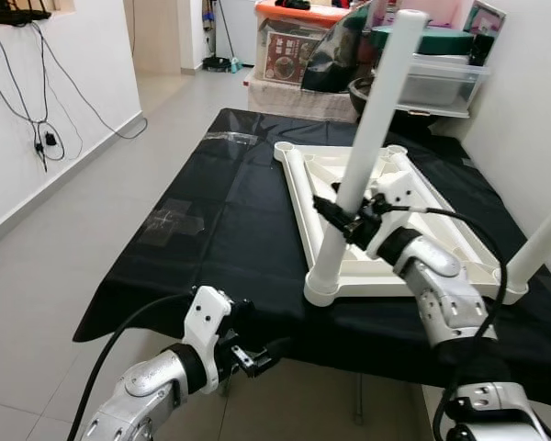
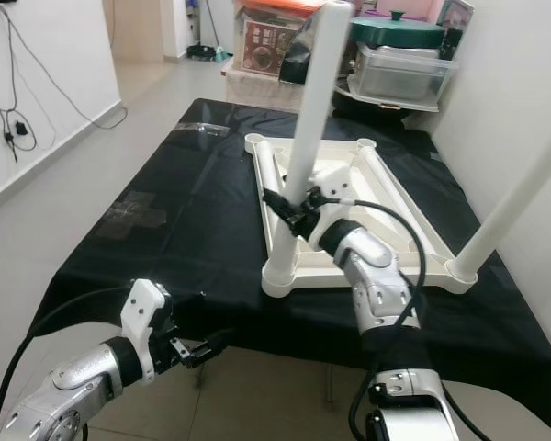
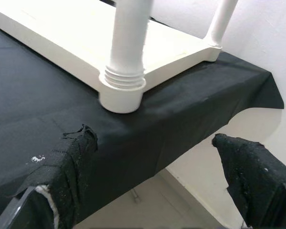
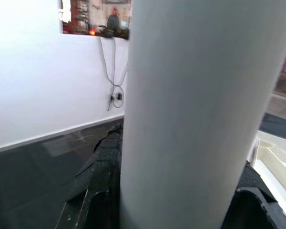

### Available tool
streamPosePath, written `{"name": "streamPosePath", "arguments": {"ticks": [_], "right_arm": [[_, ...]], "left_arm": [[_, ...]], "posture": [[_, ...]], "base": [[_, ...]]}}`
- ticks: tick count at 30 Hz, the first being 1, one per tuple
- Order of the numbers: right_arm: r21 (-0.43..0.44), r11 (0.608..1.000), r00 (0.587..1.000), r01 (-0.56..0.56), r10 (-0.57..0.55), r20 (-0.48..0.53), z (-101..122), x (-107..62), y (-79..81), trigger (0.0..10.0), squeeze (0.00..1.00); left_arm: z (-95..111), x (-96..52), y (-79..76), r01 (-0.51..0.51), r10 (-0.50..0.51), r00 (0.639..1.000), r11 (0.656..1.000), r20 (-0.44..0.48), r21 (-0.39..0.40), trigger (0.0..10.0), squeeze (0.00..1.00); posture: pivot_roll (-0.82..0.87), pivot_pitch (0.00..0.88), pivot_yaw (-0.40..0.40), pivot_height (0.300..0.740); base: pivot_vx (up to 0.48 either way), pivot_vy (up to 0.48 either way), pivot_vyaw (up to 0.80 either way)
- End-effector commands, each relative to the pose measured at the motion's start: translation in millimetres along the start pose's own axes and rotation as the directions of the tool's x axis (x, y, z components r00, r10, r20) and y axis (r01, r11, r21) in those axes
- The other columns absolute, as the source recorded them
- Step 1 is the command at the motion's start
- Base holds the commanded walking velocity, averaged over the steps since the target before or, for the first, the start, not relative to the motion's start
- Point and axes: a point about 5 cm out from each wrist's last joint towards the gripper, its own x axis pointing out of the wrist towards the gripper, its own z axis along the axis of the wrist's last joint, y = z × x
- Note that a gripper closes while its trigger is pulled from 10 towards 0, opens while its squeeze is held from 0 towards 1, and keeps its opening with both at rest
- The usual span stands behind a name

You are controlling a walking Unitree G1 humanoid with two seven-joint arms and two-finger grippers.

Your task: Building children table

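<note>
Left gripper [image 1: 257, 356] nearest, open, empty, at table edge. Right gripper [image 1: 347, 220] clamps near-left leg [image 1: 367, 147], axis near upright in corner socket of upturned tabletop [image 1: 367, 266].

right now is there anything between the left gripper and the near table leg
Nothing visible stands between them. The left gripper hangs open just off the edge of the black cloth, and its wrist view looks straight across bare cloth to the near leg in its corner socket. The right gripper is clamped higher up that leg.
</note>
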Motion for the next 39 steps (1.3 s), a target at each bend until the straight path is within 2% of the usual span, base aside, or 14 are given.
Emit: {"name": "streamPosePath", "arguments": {"ticks": [1,5,7,10,11,15,16,21,22,32,33,34,35,39], "right_arm": [[-0.006,0.997,0.977,0.082,-0.082,-0.196,-36.3,1.9,4.8,0.0,0.0],[0.031,0.861,0.826,0.508,-0.477,-0.299,-56.9,-8.1,-13.3,0.0,0.0],[0.003,0.696,0.647,0.718,-0.666,-0.371,-74.0,-30.8,-9.5,0.0,0.0],[-0.008,0.678,0.621,0.735,-0.677,-0.394,-77.2,-39.4,4.9,0.0,0.0],[0.025,0.742,0.687,0.67,-0.607,-0.399,-73.4,-34.6,20.2,10.0,0.0],[0.064,0.857,0.829,0.511,-0.472,-0.3,-54.4,-24.4,44.2,10.0,0.0],[0.058,0.851,0.827,0.523,-0.489,-0.278,-49.9,-23.8,41.3,10.0,1.0],[0.014,0.852,0.829,0.523,-0.504,-0.243,-38.8,-20.0,28.7,10.0,1.0],[0.035,0.924,0.911,0.38,-0.367,-0.19,-25.7,-12.8,22.3,10.0,0.0],[-0.023,0.999,0.991,-0.042,0.039,-0.125,-7.1,-14.9,4.3,10.0,0.0],[-0.023,0.99,0.983,-0.137,0.133,-0.129,-7.5,-14.4,1.6,7.2,0.0],[-0.023,0.99,0.983,-0.137,0.133,-0.129,-7.5,-14.4,1.6,7.2,0.0],[-0.013,0.991,0.982,-0.133,0.13,-0.14,-9.5,-11.4,-2.3,0.6,0.0],[0.011,0.995,0.986,0.099,-0.096,-0.139,-12.1,-1.2,-14.8,0.0,0.0]], "left_arm": [[-1.9,-0.3,0.1,-0.002,0.002,1.0,1.0,-0.005,0.005,10.0,0.0],[-3.7,0.7,-4.8,0.005,-0.005,1.0,1.0,-0.002,-0.016,10.0,0.0],[-4.5,-0.3,-5.3,0.002,-0.002,1.0,1.0,-0.001,-0.032,10.0,0.0],[-3.4,-2.5,-0.8,-0.007,0.007,1.0,1.0,-0.002,-0.027,10.0,0.0],[-3.0,-3.5,1.2,-0.007,0.007,1.0,1.0,-0.005,-0.019,10.0,0.0],[-5.4,-3.0,1.6,0.008,-0.009,1.0,1.0,-0.017,-0.016,10.0,0.0],[-5.5,-1.0,0.0,0.018,-0.018,1.0,1.0,-0.015,-0.019,10.0,0.0],[-3.9,4.2,-2.6,0.029,-0.029,1.0,0.999,-0.008,-0.018,10.0,0.0],[-4.2,3.9,-3.0,0.024,-0.024,1.0,0.999,-0.005,-0.022,10.0,0.0],[-2.7,4.1,-0.8,0.012,-0.012,1.0,1.0,0.003,-0.018,10.0,0.0],[-3.4,3.4,-0.1,0.009,-0.009,1.0,1.0,0.0,-0.012,10.0,0.0],[-3.4,3.4,-0.1,0.009,-0.009,1.0,1.0,0.0,-0.012,10.0,0.0],[-4.3,3.6,-1.1,0.008,-0.008,1.0,1.0,-0.001,-0.013,10.0,0.0],[-4.1,4.4,-4.4,0.01,-0.01,1.0,1.0,0.003,-0.019,10.0,0.0]], "posture": [[0.11,0.0,-0.128,0.74],[0.12,0.0,-0.127,0.74],[0.12,0.0,-0.128,0.74],[0.12,0.0,-0.121,0.74],[0.11,0.0,-0.109,0.74],[0.09,0.0,-0.093,0.74],[0.09,0.0,-0.092,0.74],[0.08,0.0,-0.092,0.74],[0.08,0.0,-0.098,0.74],[0.1,0.0,-0.121,0.74],[0.1,0.0,-0.121,0.74],[0.1,0.0,-0.121,0.74],[0.11,0.0,-0.128,0.74],[0.11,0.0,-0.131,0.74]], "base": [[0.0,0.0,0.0],[0.0,0.0,0.0],[0.0,0.0,0.0],[0.0,0.0,0.0],[0.0,0.0,0.0],[0.0,0.0,0.0],[0.0,0.0,0.0],[0.0,0.0,0.0],[0.0,0.0,0.0],[0.0,0.0,0.0],[0.0,0.0,0.0],[0.0,0.0,0.0],[0.0,0.0,0.0],[0.0,0.0,0.0]]}}
